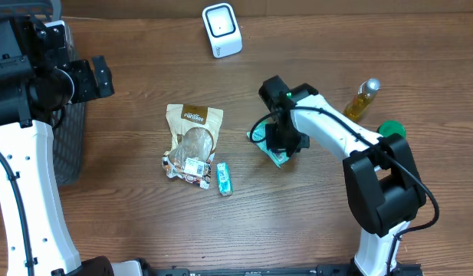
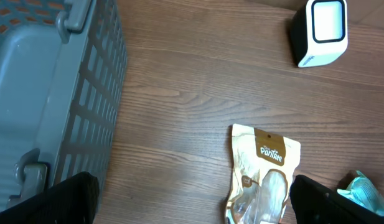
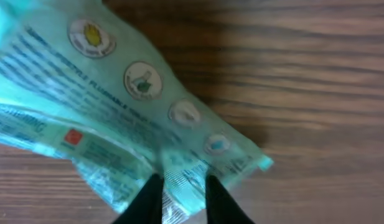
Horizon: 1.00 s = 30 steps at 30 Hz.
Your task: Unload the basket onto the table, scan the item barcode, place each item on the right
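Overhead: the right gripper [image 1: 283,144] is down on the teal packet [image 1: 268,150], which lies on the table [image 1: 129,230] right of centre, well apart from the white scanner [image 1: 221,29] at the far edge. A brown snack bag [image 1: 192,142] lies mid-table with a small green bar [image 1: 224,179] just beside it. An oil bottle [image 1: 362,100] and a green cap-like object [image 1: 391,129] sit further right. The left gripper [image 1: 100,77] hangs near the grey basket [image 1: 71,146] at the left edge, clear of all items. Left wrist: this gripper's fingers stand wide apart at the lower corners with nothing between them. We see the basket on the left, the scanner top right, the snack bag below it and a corner of the teal packet at the lower right edge. Right wrist: the two black fingers stand close together with the packet's crimped edge between them. We read this as not yet a pinch on the packet, which appears to rest on the wood. Printed text and round icons face the camera, and the view is too blurred for us to find a barcode. Judgement: the pick-up step is in hand and nothing has been presented to the scanner yet. The next move calls for a pinch, a lift, a carry to the scanner, and turning the packet so its barcode meets the scanner's face. An edge grip on thin film may slip or let the packet droop.
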Each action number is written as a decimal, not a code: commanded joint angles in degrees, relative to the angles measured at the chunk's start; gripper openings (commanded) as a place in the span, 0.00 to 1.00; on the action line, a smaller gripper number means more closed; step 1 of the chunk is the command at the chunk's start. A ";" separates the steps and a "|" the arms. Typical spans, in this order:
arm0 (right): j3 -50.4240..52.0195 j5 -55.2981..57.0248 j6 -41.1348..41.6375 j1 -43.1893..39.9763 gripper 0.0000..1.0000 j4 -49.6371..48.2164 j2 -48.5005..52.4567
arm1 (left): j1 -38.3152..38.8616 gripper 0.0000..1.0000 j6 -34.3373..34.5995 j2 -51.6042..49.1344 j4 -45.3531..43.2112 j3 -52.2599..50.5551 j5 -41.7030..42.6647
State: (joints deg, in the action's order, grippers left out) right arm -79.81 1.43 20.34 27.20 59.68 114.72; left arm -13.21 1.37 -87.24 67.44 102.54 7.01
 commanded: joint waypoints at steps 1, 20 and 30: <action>3.43 -1.62 -5.33 0.22 0.23 -2.60 0.24 | 0.15 1.00 0.35 -0.13 -0.13 0.63 -0.11; -0.39 -3.26 -8.39 0.22 0.45 -0.76 0.04 | 0.15 0.99 0.35 -0.13 -0.11 0.63 -0.11; -3.41 -7.50 -8.41 0.22 0.18 7.08 0.07 | 0.15 1.00 0.35 -0.13 -0.13 0.63 -0.11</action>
State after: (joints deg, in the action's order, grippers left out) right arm -82.19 -3.03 12.05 27.11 66.87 114.39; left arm -13.21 1.37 -87.24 67.46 102.54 7.01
